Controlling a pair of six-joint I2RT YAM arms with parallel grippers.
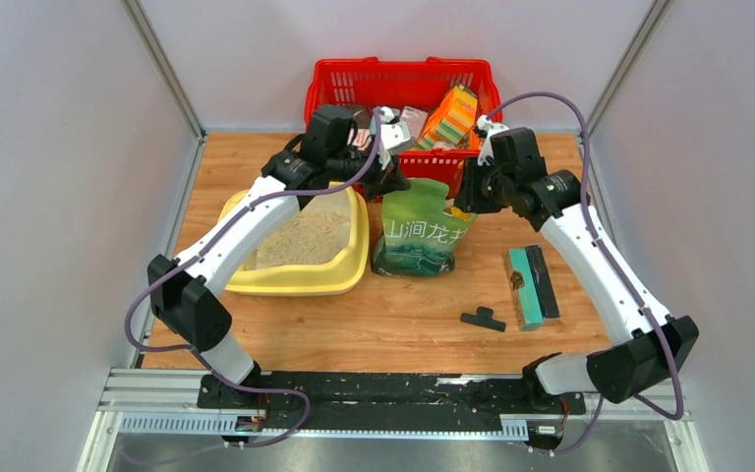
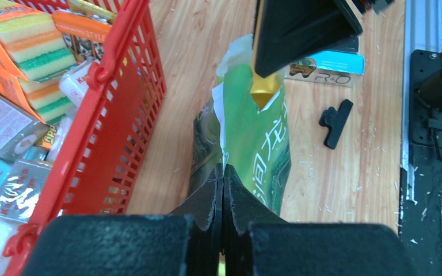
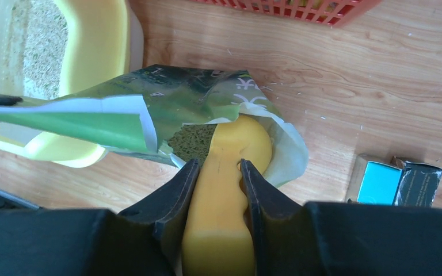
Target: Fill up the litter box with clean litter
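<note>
The pale-yellow litter box [image 1: 342, 278] sits left of centre with beige clean litter [image 1: 300, 239] in it; its rim also shows in the right wrist view [image 3: 95, 46], with litter [image 3: 37, 40] inside. A green bag [image 1: 421, 236] stands upright to its right. My left gripper [image 2: 223, 170] is shut on the bag's top edge [image 2: 236, 109] and holds it open. My right gripper [image 3: 218, 167] is shut on the yellow-orange scoop [image 3: 224, 190], whose head dips into the bag's mouth [image 3: 193, 141].
A red mesh basket [image 1: 339, 79] full of packets stands at the back. A teal and black box [image 1: 532, 285] and a black clip [image 1: 483, 319] lie on the wood at the right front. Side walls close in the table.
</note>
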